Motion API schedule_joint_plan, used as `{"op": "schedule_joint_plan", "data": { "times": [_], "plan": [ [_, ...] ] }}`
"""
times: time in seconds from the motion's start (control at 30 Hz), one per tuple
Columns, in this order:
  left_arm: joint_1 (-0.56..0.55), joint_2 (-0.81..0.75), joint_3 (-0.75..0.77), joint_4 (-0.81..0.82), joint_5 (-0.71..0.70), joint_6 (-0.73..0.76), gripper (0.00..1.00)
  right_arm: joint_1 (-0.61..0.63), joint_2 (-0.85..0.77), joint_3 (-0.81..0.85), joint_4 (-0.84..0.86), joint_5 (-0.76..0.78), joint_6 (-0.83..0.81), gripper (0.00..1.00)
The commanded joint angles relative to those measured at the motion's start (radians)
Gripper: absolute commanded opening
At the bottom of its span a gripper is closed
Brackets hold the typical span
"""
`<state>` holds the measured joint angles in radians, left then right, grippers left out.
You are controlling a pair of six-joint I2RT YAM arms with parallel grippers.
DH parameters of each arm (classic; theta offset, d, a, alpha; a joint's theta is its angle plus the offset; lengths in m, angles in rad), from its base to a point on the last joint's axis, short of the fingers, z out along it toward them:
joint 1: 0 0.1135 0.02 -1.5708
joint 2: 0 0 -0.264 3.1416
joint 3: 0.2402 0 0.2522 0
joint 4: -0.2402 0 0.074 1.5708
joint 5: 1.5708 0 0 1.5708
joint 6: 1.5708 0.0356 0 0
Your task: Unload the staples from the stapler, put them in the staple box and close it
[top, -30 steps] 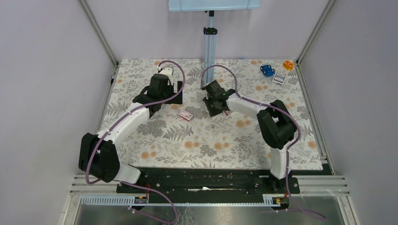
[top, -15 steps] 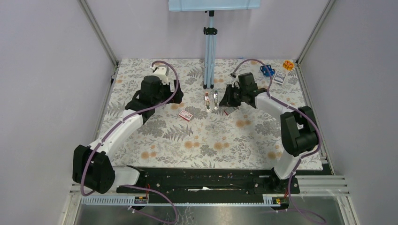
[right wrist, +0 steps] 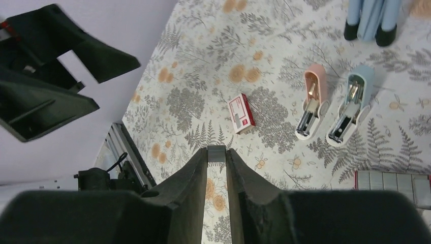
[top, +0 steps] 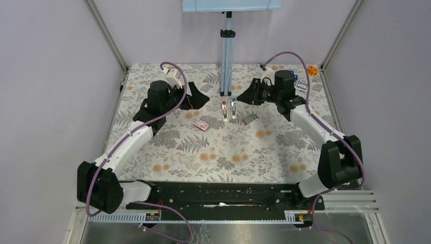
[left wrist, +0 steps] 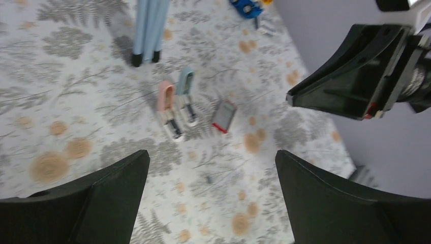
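The right gripper (right wrist: 217, 150) pinches a small grey strip, apparently the staples (right wrist: 217, 155), above the tabletop near its far edge. The strip is probably light, slippery and easily snapped, so gripping its flat sides suits it best. The left gripper (left wrist: 211, 152) hangs spread wide.

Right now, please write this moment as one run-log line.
left hand: open, empty | right hand: shut on grey strip, likely staples | pink stapler, blue stapler: both lying open

Matt cloth covers my table (top: 228, 157); pink stapler (right wrist: 311, 101) and blue stapler (right wrist: 350, 104) show smooth plastic, bright metal; my matt black plastic right pincer (right wrist: 217, 158) pinches dull-grey staples (right wrist: 217, 152).
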<state>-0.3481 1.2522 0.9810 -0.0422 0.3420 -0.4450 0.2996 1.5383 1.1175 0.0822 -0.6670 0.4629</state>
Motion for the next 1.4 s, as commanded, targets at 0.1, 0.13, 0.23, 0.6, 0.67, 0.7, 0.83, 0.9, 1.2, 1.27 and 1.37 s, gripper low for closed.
{"op": "schedule_joint_plan", "data": {
  "times": [0.1, 0.13, 0.23, 0.6, 0.67, 0.7, 0.83, 0.9, 1.2, 1.27, 1.37],
  "plan": [
    [0.006, -0.028, -0.004, 0.321, 0.247, -0.283, 0.99, -0.001, -0.195, -0.062, 0.17, -0.105, -0.099, 0.27],
    [0.006, -0.031, -0.01, 0.349, 0.267, -0.291, 0.99, -0.001, -0.216, -0.071, 0.197, -0.111, -0.103, 0.27],
    [0.006, -0.039, -0.013, 0.394, 0.31, -0.299, 0.99, -0.001, -0.272, -0.084, 0.263, -0.135, -0.113, 0.26],
    [0.005, -0.033, -0.026, 0.702, 0.494, -0.562, 0.99, -0.001, -0.389, -0.156, 0.485, -0.212, -0.213, 0.27],
    [0.004, -0.025, -0.029, 0.739, 0.505, -0.621, 0.99, -0.001, -0.406, -0.203, 0.584, -0.224, -0.241, 0.27],
    [0.003, -0.021, -0.032, 0.759, 0.507, -0.642, 0.99, 0.001, -0.412, -0.226, 0.644, -0.231, -0.257, 0.27],
    [-0.033, -0.015, -0.01, 0.734, 0.493, -0.64, 0.98, 0.001, -0.422, -0.284, 0.813, -0.234, -0.295, 0.27],
    [-0.073, -0.009, 0.018, 0.681, 0.476, -0.599, 0.98, 0.0, -0.422, -0.288, 0.841, -0.251, -0.322, 0.27],
    [-0.161, 0.044, 0.037, 0.669, 0.45, -0.584, 0.96, 0.0, -0.429, -0.313, 0.945, -0.283, -0.309, 0.28],
    [-0.163, 0.044, 0.035, 0.676, 0.45, -0.586, 0.96, 0.001, -0.432, -0.318, 0.946, -0.288, -0.303, 0.27],
    [-0.164, 0.045, 0.038, 0.679, 0.448, -0.586, 0.95, 0.001, -0.434, -0.327, 0.949, -0.3, -0.291, 0.27]
  ]
}}
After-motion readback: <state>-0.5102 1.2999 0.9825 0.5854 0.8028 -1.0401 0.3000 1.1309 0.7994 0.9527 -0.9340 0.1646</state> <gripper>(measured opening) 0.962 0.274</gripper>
